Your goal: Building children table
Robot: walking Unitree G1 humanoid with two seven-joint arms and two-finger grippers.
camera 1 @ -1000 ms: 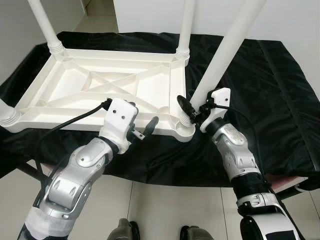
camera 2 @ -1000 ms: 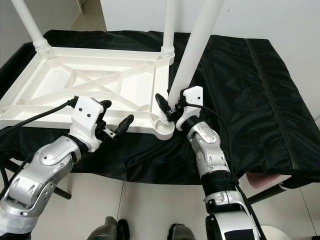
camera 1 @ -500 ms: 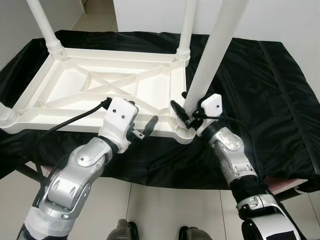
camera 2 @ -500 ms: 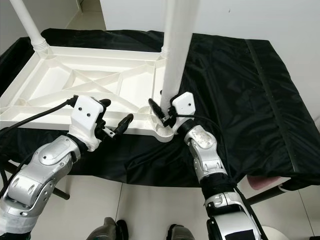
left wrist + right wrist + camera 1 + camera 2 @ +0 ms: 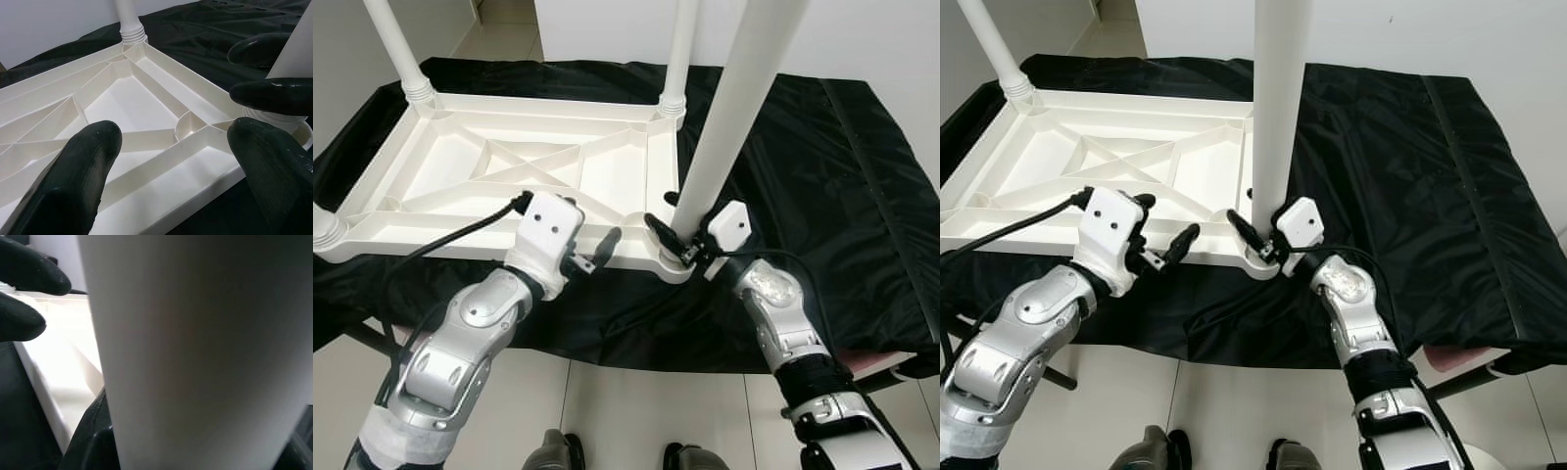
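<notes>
Swung from a clear lean to nearly upright since a second ago: white table leg [image 5: 729, 122], foot now seated in near-right corner socket [image 5: 674, 262] of upturned white tabletop [image 5: 509, 171]. Tabletop lying underside up on black cloth [image 5: 822, 166] spread over desk, ribs and cross-braces showing, near edge close to desk's front. Two further legs [image 5: 399, 44] standing at far corners, a fourth stub at near-left corner.

Judged as hollow moulded plastic: light, stiff, smooth and likely slippery under hard black fingers; long leg giving plenty of leverage, so easily tipped out of line. Best taken low, just above ribbed collar, with tabletop braced at the rim beside the socket.

Right tool [image 5: 677, 245] low at leg's base, fingers either side of the tube and seemingly clamped on it; right forearm reaching up and inward from lower right, wrist bent toward socket. Left tool [image 5: 597, 257] just off tabletop's near edge, fingers [image 5: 68, 181] apart and holding nothing, aimed across ribbed underside toward the same corner; left elbow bent, forearm rising from lower left.
</notes>
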